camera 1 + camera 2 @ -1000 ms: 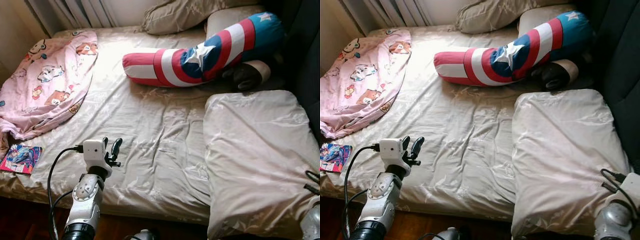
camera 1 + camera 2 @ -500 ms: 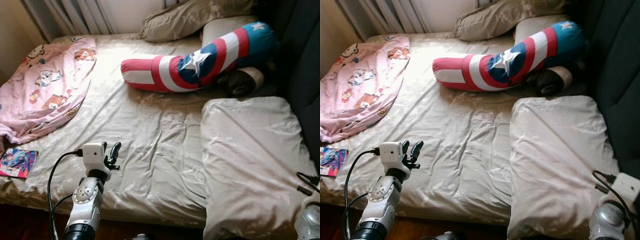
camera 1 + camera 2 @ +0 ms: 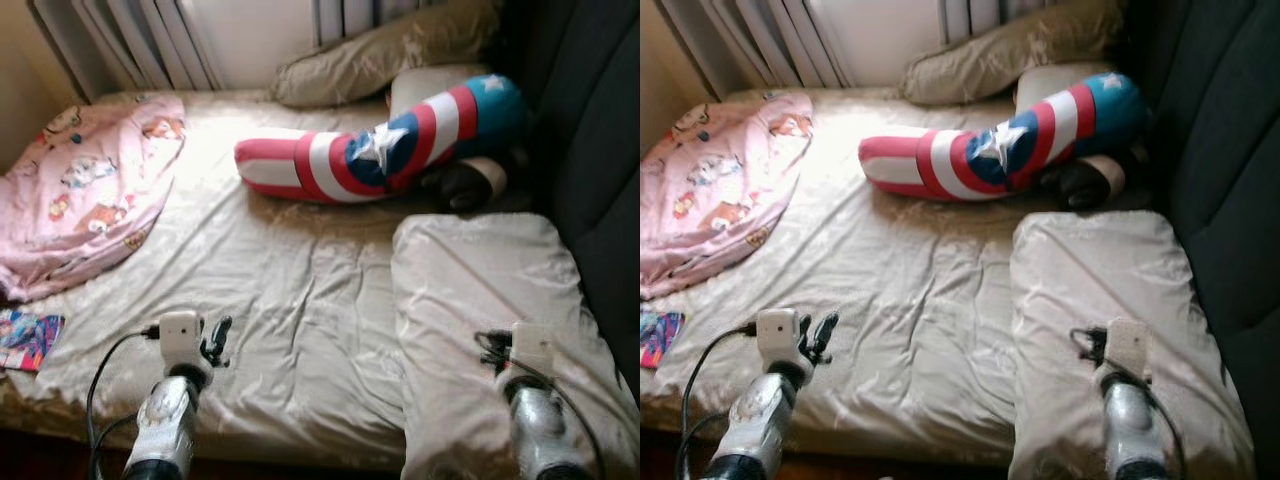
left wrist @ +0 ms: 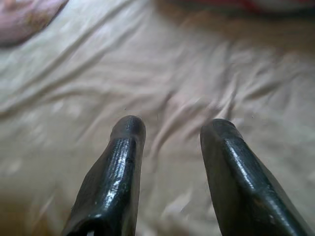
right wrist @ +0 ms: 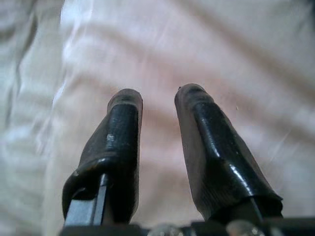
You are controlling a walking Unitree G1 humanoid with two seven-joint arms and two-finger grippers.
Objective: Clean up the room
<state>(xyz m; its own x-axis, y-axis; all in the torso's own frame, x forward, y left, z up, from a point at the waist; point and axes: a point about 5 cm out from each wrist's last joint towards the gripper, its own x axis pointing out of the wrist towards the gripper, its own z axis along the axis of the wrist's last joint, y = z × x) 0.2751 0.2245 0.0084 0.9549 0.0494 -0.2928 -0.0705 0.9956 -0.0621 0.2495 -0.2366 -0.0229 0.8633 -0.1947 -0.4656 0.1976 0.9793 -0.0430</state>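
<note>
With both pincers released, your right pincer (image 5: 157, 98) above the lower-right pillow (image 3: 480, 290) may snag its slippery cover; left pincer (image 4: 172, 128) hovers idle.

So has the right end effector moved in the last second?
Yes. The right end effector has come forward over the beige pillow, from its near right corner.
</note>
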